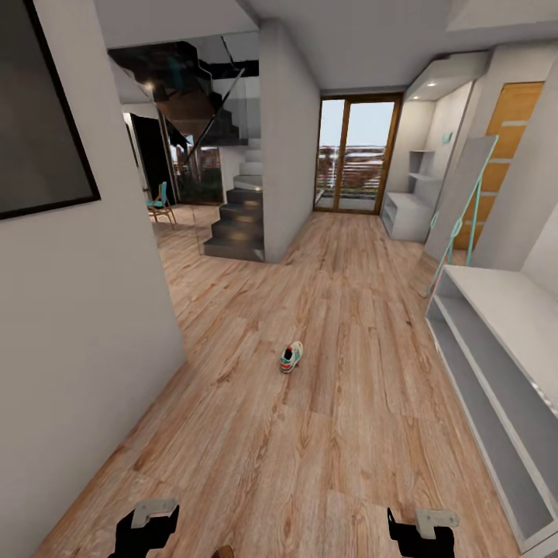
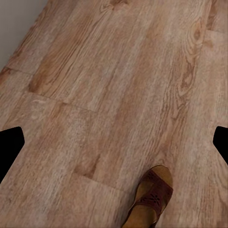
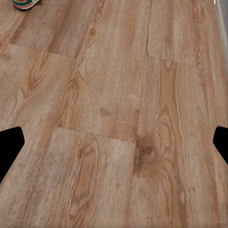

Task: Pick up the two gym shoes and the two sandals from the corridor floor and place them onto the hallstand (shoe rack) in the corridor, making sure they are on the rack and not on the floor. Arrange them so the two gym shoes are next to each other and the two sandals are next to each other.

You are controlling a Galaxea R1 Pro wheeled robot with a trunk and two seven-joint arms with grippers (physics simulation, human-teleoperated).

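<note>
Here we start with what lies nearest: a sandal point(image 2: 148, 202) on the floor point(image 2: 104, 95) just under the left end effector point(image 2: 114, 142), whose fingertips sit wide apart with nothing between them. The right end effector point(image 3: 114, 142) is equally wide and empty over bare planks. Farther ahead a sneaker point(image 1: 291, 356) lies in mid-corridor, well apart from the shoe rack point(image 1: 504, 341) on our right (its shelves look bare). We should lower squarely over the sandal's strap.
</note>
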